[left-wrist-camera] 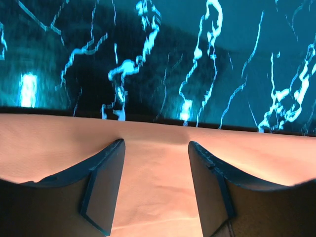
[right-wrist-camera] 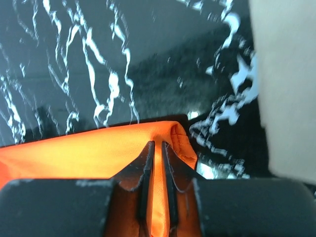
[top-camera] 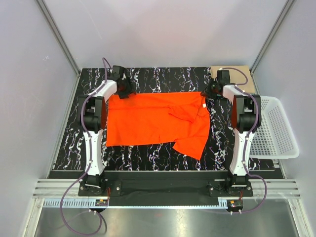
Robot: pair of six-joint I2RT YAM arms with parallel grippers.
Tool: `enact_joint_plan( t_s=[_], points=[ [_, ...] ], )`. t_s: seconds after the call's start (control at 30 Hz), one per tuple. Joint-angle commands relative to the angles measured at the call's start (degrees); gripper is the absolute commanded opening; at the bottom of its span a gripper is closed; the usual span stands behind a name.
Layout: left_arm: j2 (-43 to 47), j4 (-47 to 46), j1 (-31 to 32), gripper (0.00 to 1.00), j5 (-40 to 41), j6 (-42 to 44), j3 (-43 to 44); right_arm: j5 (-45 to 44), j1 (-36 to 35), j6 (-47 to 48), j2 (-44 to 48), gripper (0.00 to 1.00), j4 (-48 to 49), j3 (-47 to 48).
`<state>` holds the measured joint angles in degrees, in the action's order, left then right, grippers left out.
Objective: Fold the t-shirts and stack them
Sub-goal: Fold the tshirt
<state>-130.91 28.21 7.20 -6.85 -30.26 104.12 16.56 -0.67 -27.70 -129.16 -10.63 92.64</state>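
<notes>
The left pincer (left-wrist-camera: 156,143) stands released, its two fingers (left-wrist-camera: 104,190) well apart; the orange shirt (left-wrist-camera: 153,187) lies flat beneath and between them, nothing nipped; the shirt's far edge runs just ahead of the fingertips, and past that edge shows the black marbled table (left-wrist-camera: 148,59).

The right pincer (right-wrist-camera: 158,145) is clenched on the orange shirt; a thin strip of cloth is caught between its nearly closed fingers, and a rolled bit of hem sits just ahead and to the right of the tips; a folded tan shirt (right-wrist-camera: 286,89) lies off to its right, apart from the orange cloth, with table between.

From above, the orange shirt spreads between the two pincers, one at each far corner, and reaches back toward the arm bases; its right part lies rumpled, with a small white label (top-camera: 204,105) just beside the right pincer; a white basket (top-camera: 279,133) sits to the right of that arm, on the table's right side.
</notes>
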Motion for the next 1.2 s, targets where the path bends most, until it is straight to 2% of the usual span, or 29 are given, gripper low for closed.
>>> enact_joint_plan(
  t_s=[0.0, 0.2, 0.3, 0.4, 0.5, 0.6, 0.67, 0.7, 0.73, 0.8, 0.83, 0.9, 0.97, 1.03, 1.17],
  points=[
    [-3.38, 1.59, -1.22, 0.60, 2.37, 0.73, 4.51, -4.86, 0.32, 1.07, -2.40, 0.17, -4.39, 5.35],
    [-5.94, 0.80, -2.19, 0.62, -0.88, 2.75, 9.87, 1.19, 0.32, 0.55, -2.94, 0.20, -1.76, 8.60],
    [-1.82, 0.19, -2.28, 0.64, -4.30, 3.89, 9.53, 1.81, 0.40, 0.81, -0.84, 0.24, -3.07, 10.80],
    [6.17, -1.40, -2.11, 0.75, -8.26, 2.76, 4.36, 1.29, 0.32, 0.64, 3.82, 0.34, -5.79, 11.68],
    [14.96, 0.27, -1.14, 0.75, -4.50, 1.00, -2.75, -2.57, -0.29, 0.11, 10.32, 0.41, -12.20, 10.11],
    [24.45, 0.44, -0.87, 0.73, 1.21, -2.86, -14.00, -9.60, -1.53, -4.08, 17.61, 0.42, -20.46, 4.06],
    [30.61, 1.15, -0.87, 0.73, 6.57, -7.59, -22.32, -13.98, -2.76, -8.14, 24.00, 0.44, -26.88, -3.22],
    [32.54, 1.32, -0.87, 0.73, 6.68, -8.84, -24.90, -14.36, -3.20, -11.03, 26.74, 0.44, -26.98, -7.00],
    [35.87, 1.93, -0.87, 0.73, 9.37, -11.63, -29.80, -14.19, -4.33, -12.19, 32.86, 0.44, -25.07, -15.56],
    [40.36, 2.64, -0.96, 0.73, 10.63, -13.59, -34.22, -14.36, -5.13, -17.09, 38.96, 0.45, -23.83, -23.96],
    [41.60, 3.51, -1.05, 0.74, 12.28, -15.51, -37.98, -13.14, -5.48, -17.99, 44.38, 0.54, -22.08, -31.57],
    [45.54, 2.48, -1.05, 0.73, 12.48, -16.23, -41.96, -11.39, -5.92, -18.97, 48.81, 0.51, -21.27, -40.03],
    [48.02, 2.12, -1.05, 0.73, 12.83, -16.76, -47.06, -12.33, -8.03, -19.75, 54.00, 0.46, -22.84, -43.58],
    [51.45, 1.77, -1.14, 0.73, 14.49, -17.90, -51.09, -16.09, -10.39, -21.59, 58.64, 0.46, -25.14, -47.71],
    [56.02, 1.68, -1.84, 0.73, 15.47, -19.92, -55.07, -16.29, -17.41, -28.43, 63.59, 0.45, -24.61, -54.31]
  ],
)
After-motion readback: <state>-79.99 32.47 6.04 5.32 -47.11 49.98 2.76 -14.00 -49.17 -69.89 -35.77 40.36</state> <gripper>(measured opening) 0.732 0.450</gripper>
